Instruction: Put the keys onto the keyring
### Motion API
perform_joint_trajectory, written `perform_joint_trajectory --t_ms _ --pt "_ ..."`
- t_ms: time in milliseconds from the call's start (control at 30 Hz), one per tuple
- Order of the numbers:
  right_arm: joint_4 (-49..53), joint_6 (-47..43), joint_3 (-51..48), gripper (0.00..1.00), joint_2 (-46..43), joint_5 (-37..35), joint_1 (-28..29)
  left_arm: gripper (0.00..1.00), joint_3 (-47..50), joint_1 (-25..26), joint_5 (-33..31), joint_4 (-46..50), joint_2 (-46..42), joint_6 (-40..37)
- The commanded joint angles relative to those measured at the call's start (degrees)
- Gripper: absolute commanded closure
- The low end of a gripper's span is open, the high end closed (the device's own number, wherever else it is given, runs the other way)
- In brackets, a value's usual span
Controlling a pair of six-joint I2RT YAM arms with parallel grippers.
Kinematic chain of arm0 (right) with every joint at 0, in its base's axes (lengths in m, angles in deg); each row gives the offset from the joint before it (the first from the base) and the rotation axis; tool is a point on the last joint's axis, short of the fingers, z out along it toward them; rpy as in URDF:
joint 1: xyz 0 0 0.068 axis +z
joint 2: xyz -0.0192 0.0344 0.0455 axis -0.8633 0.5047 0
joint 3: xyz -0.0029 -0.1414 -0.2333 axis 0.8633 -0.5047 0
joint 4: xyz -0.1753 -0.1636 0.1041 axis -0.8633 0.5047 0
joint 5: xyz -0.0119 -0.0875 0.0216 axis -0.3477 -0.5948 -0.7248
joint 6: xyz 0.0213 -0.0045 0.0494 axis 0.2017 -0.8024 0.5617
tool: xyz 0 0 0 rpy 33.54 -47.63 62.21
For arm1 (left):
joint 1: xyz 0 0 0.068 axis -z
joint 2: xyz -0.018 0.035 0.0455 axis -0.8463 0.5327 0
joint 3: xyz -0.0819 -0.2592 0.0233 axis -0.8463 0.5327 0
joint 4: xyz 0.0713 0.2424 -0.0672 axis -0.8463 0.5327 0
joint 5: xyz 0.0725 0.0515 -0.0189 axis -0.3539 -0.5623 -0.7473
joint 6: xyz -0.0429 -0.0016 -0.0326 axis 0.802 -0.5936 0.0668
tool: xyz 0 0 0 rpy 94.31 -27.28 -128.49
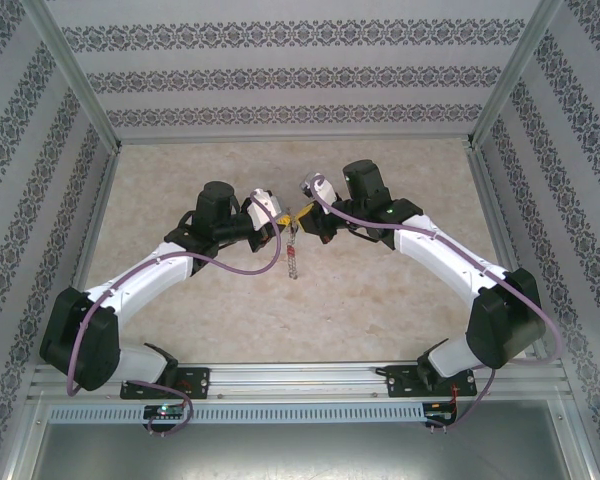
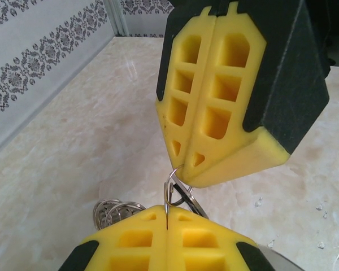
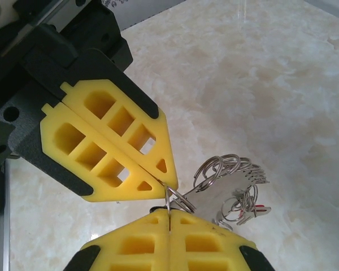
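At the centre of the top view, the left gripper (image 2: 166,217) and right gripper (image 3: 169,217) both clamp their jaws on the keyring (image 3: 171,197), keys (image 3: 243,195) dangling from it, so threading seems well along

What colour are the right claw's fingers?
Yellow fingers with black backs, clearest in the left wrist view.

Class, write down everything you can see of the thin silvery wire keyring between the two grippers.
The thin silvery wire keyring looks like bright metal. A short arc of it shows, pinched between the closed yellow fingertips of the left gripper and the right gripper, which meet tip to tip. It seems held up off the beige marbled table. A bunch of small rings and a red-tipped key hang from it to one side.
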Motion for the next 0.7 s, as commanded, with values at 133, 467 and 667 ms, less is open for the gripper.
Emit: perform_joint_trajectory --t_ms 133,467,667 --pt "-1.8 4.1 1.4 1.0 0.3 -2.9 -0.7 1.0 -1.0 0.6 2.5 -2.6 -0.6 1.1" --pt "-3.6 7.8 -0.1 1.0 0.7 -2.4 -2.9 1.0 -0.6 0.6 2.4 -4.9 -0.9 2.3" --pt "-4.2 10.5 -0.7 1.0 1.9 1.1 -4.0 1.0 0.3 0.5 2.4 -9.0 -1.1 5.0"
